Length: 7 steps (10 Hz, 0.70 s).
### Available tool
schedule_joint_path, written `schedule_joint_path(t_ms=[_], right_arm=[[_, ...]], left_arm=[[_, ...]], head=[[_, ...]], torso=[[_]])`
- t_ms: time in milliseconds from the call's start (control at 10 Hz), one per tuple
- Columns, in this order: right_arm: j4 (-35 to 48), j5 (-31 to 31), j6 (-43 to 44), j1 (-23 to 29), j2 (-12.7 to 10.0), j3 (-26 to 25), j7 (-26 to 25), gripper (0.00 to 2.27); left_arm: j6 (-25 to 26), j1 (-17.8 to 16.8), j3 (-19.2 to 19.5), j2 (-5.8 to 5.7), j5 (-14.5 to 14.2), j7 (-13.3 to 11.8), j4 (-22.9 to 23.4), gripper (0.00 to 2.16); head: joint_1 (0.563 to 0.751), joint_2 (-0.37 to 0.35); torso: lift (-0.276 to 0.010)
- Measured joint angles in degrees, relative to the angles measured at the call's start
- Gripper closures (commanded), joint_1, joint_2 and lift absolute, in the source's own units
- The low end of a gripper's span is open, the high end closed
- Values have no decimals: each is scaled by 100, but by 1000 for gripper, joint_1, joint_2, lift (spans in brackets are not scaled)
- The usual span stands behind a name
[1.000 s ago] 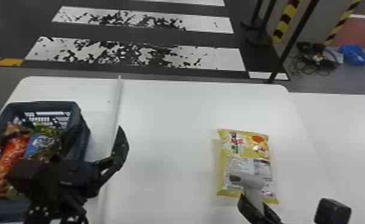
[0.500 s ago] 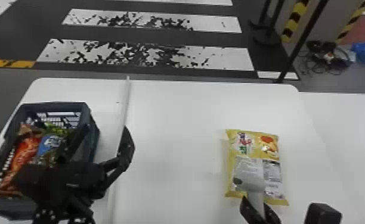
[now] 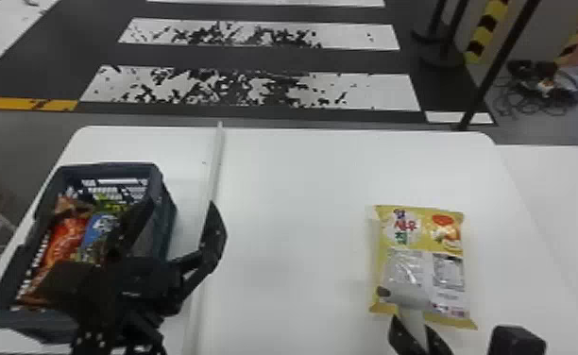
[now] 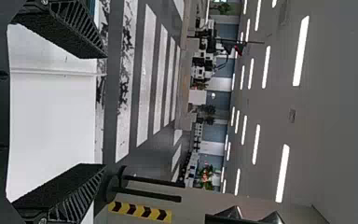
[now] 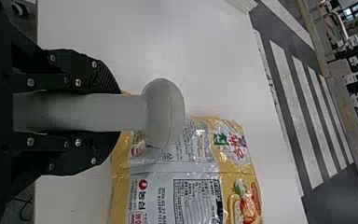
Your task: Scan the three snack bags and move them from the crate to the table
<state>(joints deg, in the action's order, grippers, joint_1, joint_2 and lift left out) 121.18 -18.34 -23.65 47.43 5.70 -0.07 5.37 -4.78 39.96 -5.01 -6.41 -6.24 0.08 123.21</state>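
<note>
In the head view my left gripper (image 3: 165, 236) stands open by the crate (image 3: 167, 226); the left wrist view has the same gripper (image 4: 91, 112) with nothing between its fingers. A red snack bag (image 3: 66, 238) and a blue one (image 3: 99, 231) lie inside the crate. On the table (image 3: 293, 226), at the right, a yellow snack bag (image 3: 425, 236) lies flat. My right gripper (image 3: 415, 333) is at its near edge, holding a grey scanner (image 3: 406, 297) over it. In the right wrist view, that gripper (image 5: 109, 112) is shut on the handle of the scanner (image 5: 163, 112).
A pale strip (image 3: 212, 174) runs front to back across the table beside the crate. Another white table (image 3: 566, 189) adjoins at the right. Black posts (image 3: 496, 66) stand on the floor beyond the table's back edge.
The head view has shifted, so the whole scene sits further right and more of the crate shows. The left gripper, the scanner and the yellow bag keep roughly their places on the table.
</note>
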Motion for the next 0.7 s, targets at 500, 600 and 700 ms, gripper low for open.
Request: schedule_joint_path(t_ms=[500,600,700], right_arm=[[667,-550,-392,-157,15,-1061,106,2236],[534,-563,-704,-454,17,-1318,133,2240],[288,-565,-938,-783,41,-1587,185,2240]], left_arm=[[17,-28,38,3,0,0,39,33],[26,-14,55,-4,0,-6,62,33],[91,-47,63,-12,0,-18,76,33]], head=[[695,-111],[695,-149],[695,-190]], torso=[[-62],[-62],[-62]])
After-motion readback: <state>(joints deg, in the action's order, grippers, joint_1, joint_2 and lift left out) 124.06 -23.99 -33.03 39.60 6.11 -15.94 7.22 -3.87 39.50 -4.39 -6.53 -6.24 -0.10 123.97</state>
